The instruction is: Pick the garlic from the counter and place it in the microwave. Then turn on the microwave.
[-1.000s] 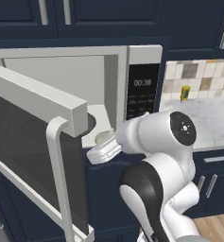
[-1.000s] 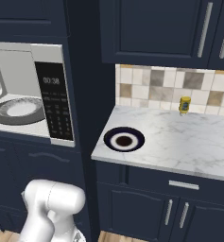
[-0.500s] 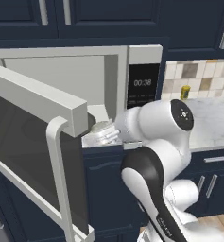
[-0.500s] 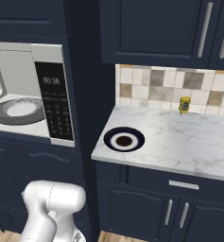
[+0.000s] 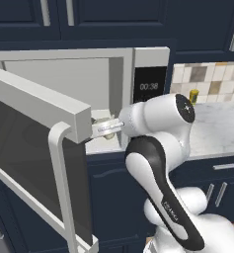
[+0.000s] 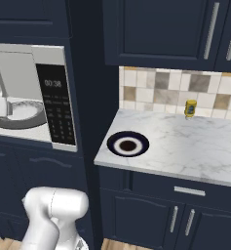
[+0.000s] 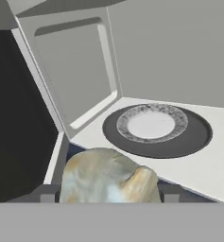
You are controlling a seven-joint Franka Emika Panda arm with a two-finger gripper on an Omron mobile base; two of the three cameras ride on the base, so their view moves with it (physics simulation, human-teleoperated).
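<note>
Grey microwave [image 7: 179, 56] cavity ahead, patterned round plate [image 7: 152, 121] centre; gripper [image 7: 105, 194] clamps pale beige garlic bulb [image 7: 108, 176] at bottom.

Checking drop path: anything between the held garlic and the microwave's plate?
Hand view: only bare white microwave floor and the dark turntable ring lie between the garlic and the plate.

Left and right base views, behind arm, facing silver-framed open microwave [image 5: 113, 84], both sharing it, hand view close, looking into its cavity
</note>
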